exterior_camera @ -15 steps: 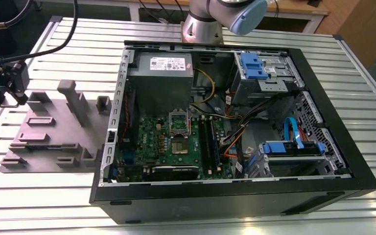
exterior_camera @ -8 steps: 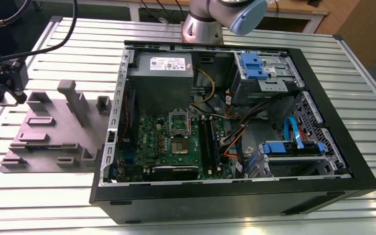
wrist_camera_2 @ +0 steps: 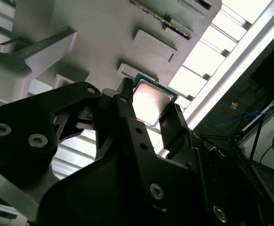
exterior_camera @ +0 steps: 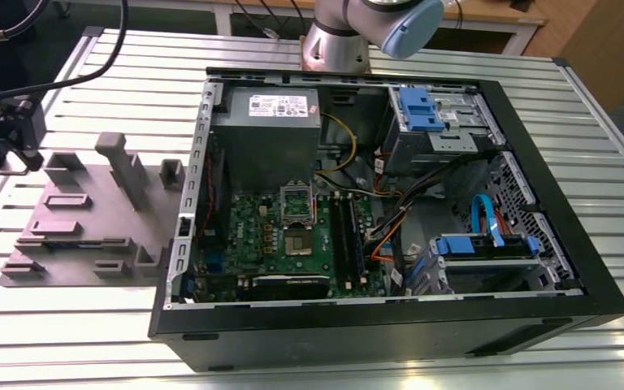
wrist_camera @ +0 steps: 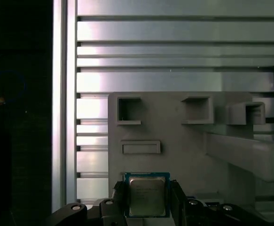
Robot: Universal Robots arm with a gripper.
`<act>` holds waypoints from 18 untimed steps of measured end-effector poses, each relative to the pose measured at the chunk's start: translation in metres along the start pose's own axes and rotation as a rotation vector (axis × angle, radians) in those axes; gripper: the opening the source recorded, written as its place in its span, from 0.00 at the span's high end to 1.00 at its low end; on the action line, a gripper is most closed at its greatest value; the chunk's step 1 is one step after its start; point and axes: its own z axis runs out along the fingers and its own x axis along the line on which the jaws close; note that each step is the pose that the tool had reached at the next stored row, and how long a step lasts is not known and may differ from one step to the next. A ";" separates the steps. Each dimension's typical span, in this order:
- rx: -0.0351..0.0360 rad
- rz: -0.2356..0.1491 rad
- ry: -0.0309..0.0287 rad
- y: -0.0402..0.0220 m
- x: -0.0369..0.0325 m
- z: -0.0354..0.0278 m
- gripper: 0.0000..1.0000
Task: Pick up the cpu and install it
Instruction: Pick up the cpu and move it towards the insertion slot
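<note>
Two black fingers (wrist_camera: pixel 119 200) of the claw (wrist_camera: pixel 147 201) pinch the cpu (wrist_camera: pixel 147 193) by opposite edges, its silver top turned toward the cameras in both wrist views. We see it low over the grey fixture (wrist_camera: pixel 174 141), near one of its edges; it is lifted clear. In the exterior view the arm (exterior_camera: pixel 372 28) rises behind the open case (exterior_camera: pixel 399 203). Its dark wrist end (exterior_camera: pixel 9 130) hangs at that view's left, beside the fixture on the slatted counter (exterior_camera: pixel 127 65), well apart from the case.
</note>
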 end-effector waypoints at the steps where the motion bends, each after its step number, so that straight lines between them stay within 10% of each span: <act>1: 0.0000 0.000 0.0000 0.0000 0.0000 -0.0004 0.53; 18: 0.0000 0.000 0.0000 0.0003 -0.0003 -0.0083 0.53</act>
